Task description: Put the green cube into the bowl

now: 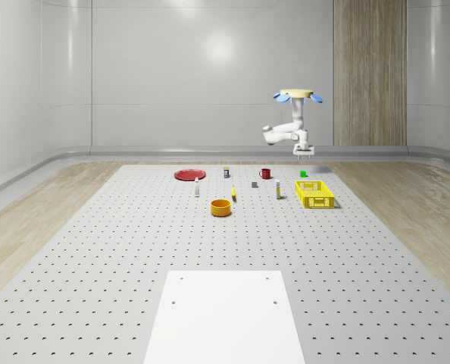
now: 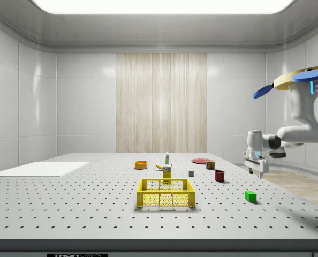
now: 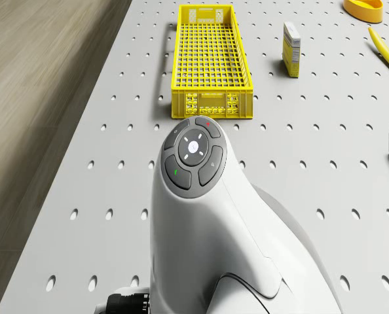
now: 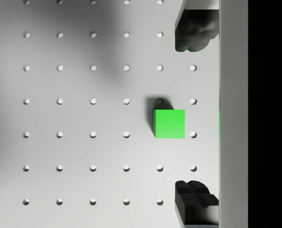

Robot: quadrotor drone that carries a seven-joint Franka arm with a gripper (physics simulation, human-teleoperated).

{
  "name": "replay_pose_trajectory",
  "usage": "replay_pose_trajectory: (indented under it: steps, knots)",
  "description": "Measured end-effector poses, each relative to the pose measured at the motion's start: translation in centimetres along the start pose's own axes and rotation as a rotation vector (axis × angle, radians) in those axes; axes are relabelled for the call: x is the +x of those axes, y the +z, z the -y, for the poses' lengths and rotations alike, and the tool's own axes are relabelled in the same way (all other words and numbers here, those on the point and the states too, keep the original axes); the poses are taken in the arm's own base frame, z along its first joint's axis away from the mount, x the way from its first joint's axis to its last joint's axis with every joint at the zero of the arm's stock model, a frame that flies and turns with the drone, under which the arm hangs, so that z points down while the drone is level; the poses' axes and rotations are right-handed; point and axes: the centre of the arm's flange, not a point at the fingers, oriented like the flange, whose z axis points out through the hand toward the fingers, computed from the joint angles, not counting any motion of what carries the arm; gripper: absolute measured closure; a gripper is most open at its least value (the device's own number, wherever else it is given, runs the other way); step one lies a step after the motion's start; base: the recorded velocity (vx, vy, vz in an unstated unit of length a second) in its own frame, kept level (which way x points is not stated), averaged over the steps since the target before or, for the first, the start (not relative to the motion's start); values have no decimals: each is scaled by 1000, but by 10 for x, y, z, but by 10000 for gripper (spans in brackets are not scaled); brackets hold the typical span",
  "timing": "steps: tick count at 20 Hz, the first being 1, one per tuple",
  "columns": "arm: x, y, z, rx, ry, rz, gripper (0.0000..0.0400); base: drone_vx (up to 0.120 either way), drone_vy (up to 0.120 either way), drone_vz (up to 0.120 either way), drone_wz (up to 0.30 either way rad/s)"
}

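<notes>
cube (image 4: 169,124) sat on the table (image 4: 74,142), below and between the spread jaws of the gripper (image 4: 193,114), untouched. drone (image 1: 298,95) hovered above and to one side of it, bowl (image 1: 221,207) well apart. prob light, stiff, smooth-sided; best pinched across two flat opp. faces, mid-height.

The green cube (image 4: 169,124) lies on the perforated table (image 4: 84,118) between the tool's spread fingers (image 4: 193,202).

Green cube (image 4: 169,124) flat on table; orange bowl (image 1: 221,207) apart.
</notes>
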Motion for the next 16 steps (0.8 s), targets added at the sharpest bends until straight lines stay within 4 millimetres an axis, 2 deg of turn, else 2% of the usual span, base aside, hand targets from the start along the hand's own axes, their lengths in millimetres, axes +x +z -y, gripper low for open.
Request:
replay_pose_trajectory:
  steps: [4,7,12,16]
  knots:
    - [0,0,0,0,0,0,0,0,0,-120,0]
    - [0,0,0,0,0,0,0,93,0,-120,0]
    - [0,0,0,0,0,0,0,0,-32,-120,0]
    - [0,1,0,0,0,0,0,0,-20,-20,0]
